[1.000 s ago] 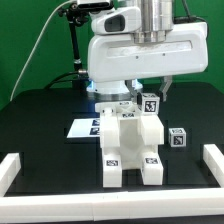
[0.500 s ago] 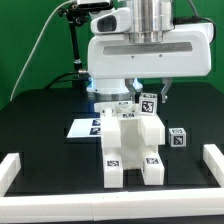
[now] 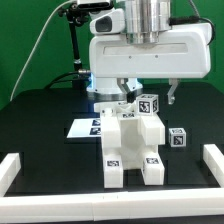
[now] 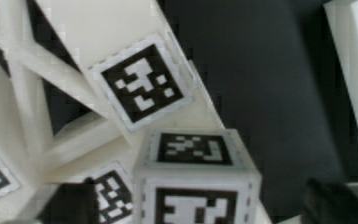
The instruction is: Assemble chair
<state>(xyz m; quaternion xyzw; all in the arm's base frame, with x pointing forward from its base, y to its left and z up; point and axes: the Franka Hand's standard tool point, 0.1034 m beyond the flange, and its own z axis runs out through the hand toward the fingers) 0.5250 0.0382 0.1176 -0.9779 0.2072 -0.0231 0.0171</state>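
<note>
Two-finger gripper (image 3: 147,96): fingers spread, hanging over the chunky white plastic chair (image 3: 128,148), either side of the small tagged white cube (image 3: 148,104) on its top. Chair lies tipped over on black table (image 3: 40,120), black-and-white square tags on its faces. Loose white tagged cube (image 3: 177,138) near chair, exterior view's right. Flat white marker board (image 3: 80,127) just behind chair, exterior view's left.

The exterior view stands off in front of the chair (image 3: 132,148), a little above it. It looks down across the black table (image 3: 40,120), far enough back to take in the whole chair and the arm (image 3: 150,50) over it. The wrist view looks from close above the chair (image 4: 137,85), whose tagged white parts fill the picture. Both views share the chair's upper part.
</note>
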